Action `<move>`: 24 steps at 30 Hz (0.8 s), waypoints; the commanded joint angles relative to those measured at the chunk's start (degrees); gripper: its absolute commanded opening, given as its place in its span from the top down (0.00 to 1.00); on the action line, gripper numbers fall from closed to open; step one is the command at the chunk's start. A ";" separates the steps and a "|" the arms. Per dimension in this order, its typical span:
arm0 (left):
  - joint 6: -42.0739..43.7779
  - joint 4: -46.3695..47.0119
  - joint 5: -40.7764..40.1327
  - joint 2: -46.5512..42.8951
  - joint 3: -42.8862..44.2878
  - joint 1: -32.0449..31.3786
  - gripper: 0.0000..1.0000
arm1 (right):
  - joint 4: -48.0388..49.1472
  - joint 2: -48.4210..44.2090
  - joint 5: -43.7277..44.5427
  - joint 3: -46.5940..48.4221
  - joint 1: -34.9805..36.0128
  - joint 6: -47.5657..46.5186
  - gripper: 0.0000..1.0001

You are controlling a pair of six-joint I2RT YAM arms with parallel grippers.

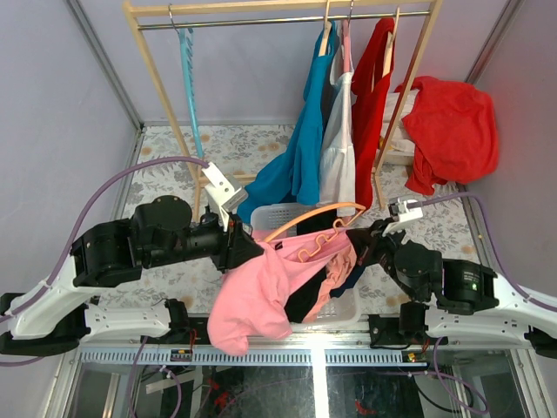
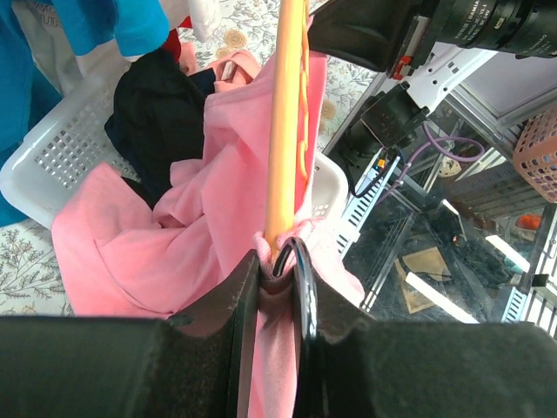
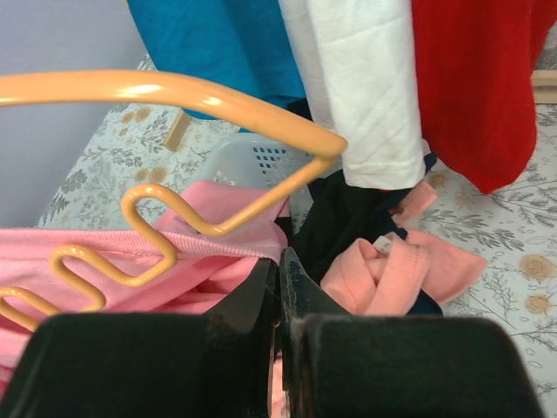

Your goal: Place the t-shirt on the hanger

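**Nearly on — the hanger's far shoulder is bare**

Above the white basket (image 1: 275, 212), the hanger (image 1: 315, 209) hangs in the air. Its long axis runs across the basket from the left end effector (image 2: 280, 259) towards the right end effector (image 3: 279, 261).

The left end effector is pinching a fold of the t-shirt (image 1: 257, 300) together with the hanger's near tip. Most of the pink fabric droops from that grip past the basket's near rim.

The right end effector is pressed together, and a taut pink edge runs straight into its tips — so it appears to be pinching that edge, though the contact itself is hidden.

In the right wrist view the hanger's other shoulder sits above and just beyond those tips, uncovered. The wavy lower bar lies against the pink edge.

That is the relation that counts: the bare shoulder lies up and away from the right end effector, and the right arm is the nearer one. The next move probably calls for carrying the held edge up and over that shoulder along the hanger's axis, with the left end held steady.
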 commanded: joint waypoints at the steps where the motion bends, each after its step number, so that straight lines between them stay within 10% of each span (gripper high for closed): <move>1: -0.45 1.26 0.65 -1.70 0.43 0.07 1.00 | -6.02 -2.38 7.70 2.13 -0.64 -0.05 1.00; 24: 0.00 2.12 5.93 1.63 -2.78 0.05 1.00 | -11.61 -2.65 13.77 9.32 -0.66 -5.71 1.00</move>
